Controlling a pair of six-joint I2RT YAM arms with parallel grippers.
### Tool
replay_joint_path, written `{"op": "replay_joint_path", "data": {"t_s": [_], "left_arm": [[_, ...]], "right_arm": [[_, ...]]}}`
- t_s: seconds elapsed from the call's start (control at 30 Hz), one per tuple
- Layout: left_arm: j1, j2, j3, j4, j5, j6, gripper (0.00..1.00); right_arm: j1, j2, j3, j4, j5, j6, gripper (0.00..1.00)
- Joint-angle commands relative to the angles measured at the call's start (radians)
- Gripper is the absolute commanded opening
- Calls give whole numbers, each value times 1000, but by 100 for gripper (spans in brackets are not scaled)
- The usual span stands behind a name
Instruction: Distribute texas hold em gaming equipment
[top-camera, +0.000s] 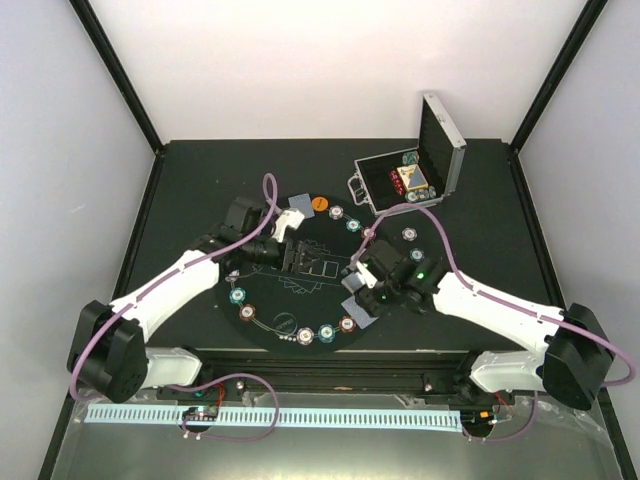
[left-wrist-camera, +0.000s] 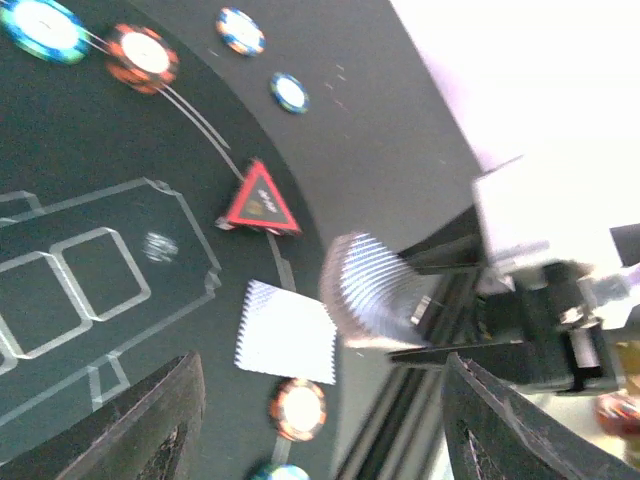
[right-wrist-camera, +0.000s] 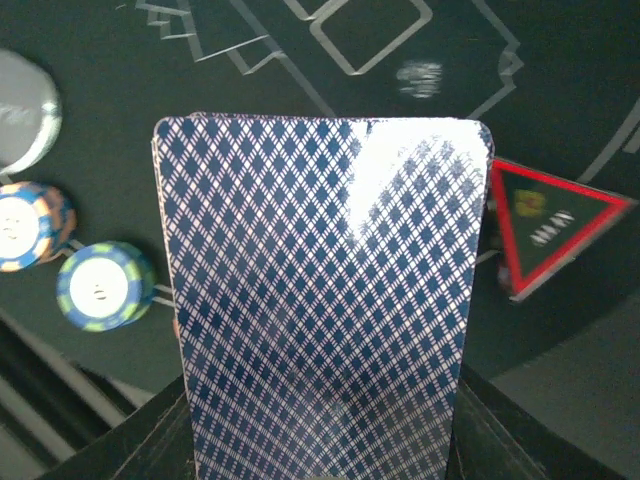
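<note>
Right gripper (right-wrist-camera: 320, 445) was clamped on the lower end of a stack of blue-diamond-backed playing cards (right-wrist-camera: 320, 290), at 4 o'clock on the round black mat (top-camera: 262, 290). Left gripper (top-camera: 288, 226) sat over the middle of the mat, jaws apart and empty.

Risks:
- Shallow hold could let cards fan or slip.
- Handover might drag 2 cards.
- Low pass might knock the red triangle marker (right-wrist-camera: 550, 225).

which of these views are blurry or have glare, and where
Left wrist view: motion blur smears the poker chips at top left, though the red triangle marker is legible. Right wrist view: a white glare patch washes out the upper right of the playing cards. Top external view: sharp, evenly lit.
</note>
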Motion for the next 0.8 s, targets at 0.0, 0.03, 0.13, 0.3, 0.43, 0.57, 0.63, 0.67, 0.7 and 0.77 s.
{"op": "replay_joint_path", "data": {"t_s": [0.0, 0.03, 0.13, 0.3, 0.43, 0.57, 0.63, 0.67, 0.7, 0.77], "left_arm": [[2, 18, 7, -26, 234, -37, 67], [1, 33, 8, -52, 256, -10, 67], [-2, 88, 15, -111, 308, 46, 67], [-39, 172, 48, -105, 418, 78, 68], [-67, 245, 102, -150, 436, 124, 70], [-81, 305, 141, -221, 443, 183, 71], [-86, 332, 157, -265, 434, 221, 71], [-86, 341, 160, -277, 425, 232, 71], [-87, 349, 161, -285, 414, 239, 71], [-86, 361, 158, -286, 396, 243, 70]], "right_arm": [[73, 21, 48, 36, -55, -55, 54], [83, 24, 53, 36, -59, -60, 54], [107, 35, 70, 35, -78, -75, 54], [141, 57, 95, 27, -80, -85, 54], [160, 73, 107, 22, -78, -90, 54], [171, 80, 114, 20, -74, -91, 54], [173, 80, 116, 21, -72, -93, 54], [174, 80, 116, 21, -74, -93, 54], [174, 80, 116, 21, -75, -94, 54], [174, 78, 116, 24, -78, -96, 54]]}}
